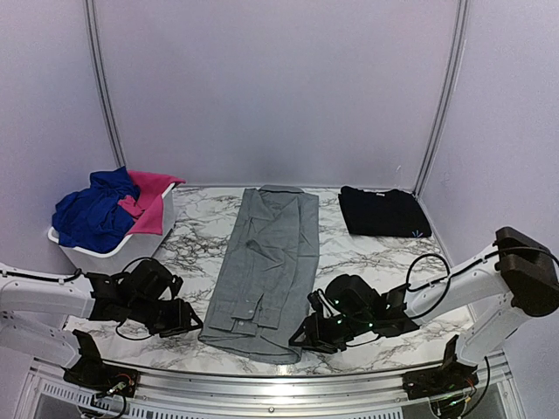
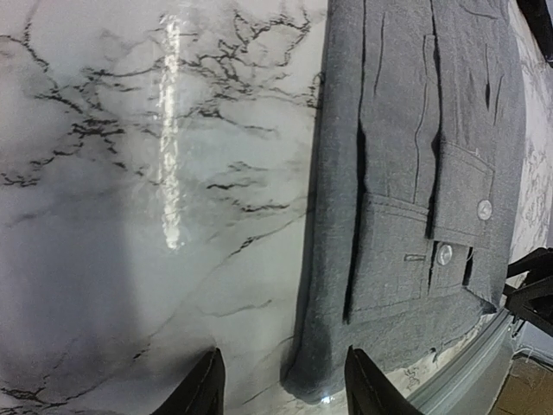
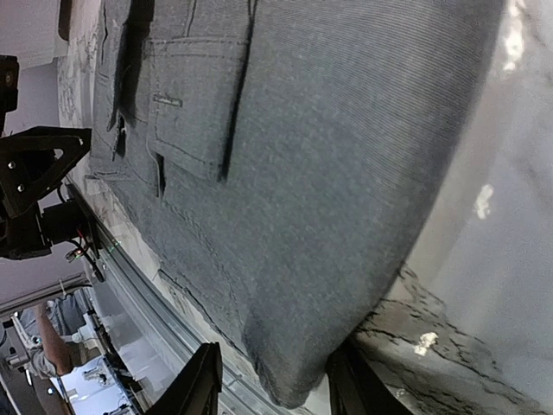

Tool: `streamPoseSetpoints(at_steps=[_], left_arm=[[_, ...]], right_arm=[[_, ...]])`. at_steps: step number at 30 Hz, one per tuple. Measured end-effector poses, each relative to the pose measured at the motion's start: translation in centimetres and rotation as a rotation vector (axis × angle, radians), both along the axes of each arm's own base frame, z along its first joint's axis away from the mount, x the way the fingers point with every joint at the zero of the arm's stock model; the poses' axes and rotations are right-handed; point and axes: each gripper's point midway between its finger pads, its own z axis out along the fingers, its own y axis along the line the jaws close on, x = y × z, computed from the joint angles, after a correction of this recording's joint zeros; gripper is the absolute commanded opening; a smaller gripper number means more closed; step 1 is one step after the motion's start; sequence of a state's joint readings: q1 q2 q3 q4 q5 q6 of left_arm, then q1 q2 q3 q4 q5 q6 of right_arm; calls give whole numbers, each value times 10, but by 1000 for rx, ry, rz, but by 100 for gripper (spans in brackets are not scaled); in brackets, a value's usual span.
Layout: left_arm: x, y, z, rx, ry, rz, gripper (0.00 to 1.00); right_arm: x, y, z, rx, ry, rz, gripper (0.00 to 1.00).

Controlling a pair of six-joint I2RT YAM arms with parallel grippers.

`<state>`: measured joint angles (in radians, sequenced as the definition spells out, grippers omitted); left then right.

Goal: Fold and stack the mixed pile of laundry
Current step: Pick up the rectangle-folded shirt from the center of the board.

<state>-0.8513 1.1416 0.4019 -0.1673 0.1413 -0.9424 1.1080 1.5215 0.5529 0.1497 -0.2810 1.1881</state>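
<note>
The grey collared button shirt [image 1: 266, 262] is lying flat down the middle of the marble counter [image 1: 367, 257], reaching its near edge. The left tool [image 2: 283, 353] and right tool [image 3: 276, 350] are each straddling one near corner of the shirt, fingers apart, not yet pinching. A folded black garment [image 1: 382, 212] is sitting at the far right corner.

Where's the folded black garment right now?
In the top view, the black garment lies on the table at the far right, right of the grey shirt.

High rear view spans table [image 1: 367, 253]; both close wrist views share the grey shirt [image 1: 266, 271]
</note>
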Motion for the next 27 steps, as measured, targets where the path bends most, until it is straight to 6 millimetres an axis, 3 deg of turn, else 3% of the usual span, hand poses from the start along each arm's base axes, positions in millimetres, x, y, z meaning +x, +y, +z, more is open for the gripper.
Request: streamPoseSetpoints(at_steps=[7, 12, 16, 21, 27], left_arm=[[1, -15, -1, -57, -3, -23, 39], [-10, -25, -4, -79, 2, -59, 17], [-26, -25, -7, -90, 18, -77, 0], [-53, -32, 5, -165, 22, -112, 0], [-81, -41, 26, -256, 30, -125, 0]], right_arm=[[1, 12, -2, 37, 14, 6, 28], [-1, 11, -7, 28, 26, 9, 0], [-6, 6, -8, 27, 37, 18, 0], [-19, -3, 2, 38, 36, 41, 0], [-43, -5, 31, 92, 20, 89, 0]])
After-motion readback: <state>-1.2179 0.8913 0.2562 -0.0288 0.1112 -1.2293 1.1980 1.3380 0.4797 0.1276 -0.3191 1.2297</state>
